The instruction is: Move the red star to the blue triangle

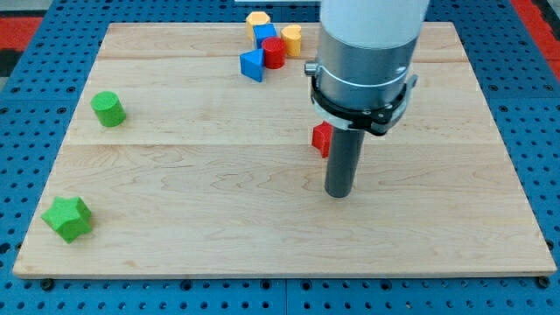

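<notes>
The red star (322, 138) lies near the board's middle, partly hidden behind my rod. My tip (339, 193) rests on the board just below and to the right of the star, clear of it. The blue triangle (253, 65) sits near the view's top, left of centre, well above and left of the star. A red cylinder (274, 52) stands right beside the triangle.
A blue cube (264, 35), a yellow hexagon (257, 18) and a yellow cylinder (291, 38) cluster at the top by the triangle. A green cylinder (108, 108) stands at the left. A green star (67, 217) lies at the bottom left.
</notes>
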`<move>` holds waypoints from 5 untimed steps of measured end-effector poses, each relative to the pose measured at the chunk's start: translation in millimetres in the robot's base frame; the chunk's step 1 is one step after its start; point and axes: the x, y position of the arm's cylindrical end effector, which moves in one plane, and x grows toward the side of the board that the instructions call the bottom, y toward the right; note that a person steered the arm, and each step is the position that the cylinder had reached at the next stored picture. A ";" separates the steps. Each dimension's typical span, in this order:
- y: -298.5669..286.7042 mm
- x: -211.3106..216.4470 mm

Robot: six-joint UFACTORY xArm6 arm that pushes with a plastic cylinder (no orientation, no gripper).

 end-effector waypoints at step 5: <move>18.5 -24.2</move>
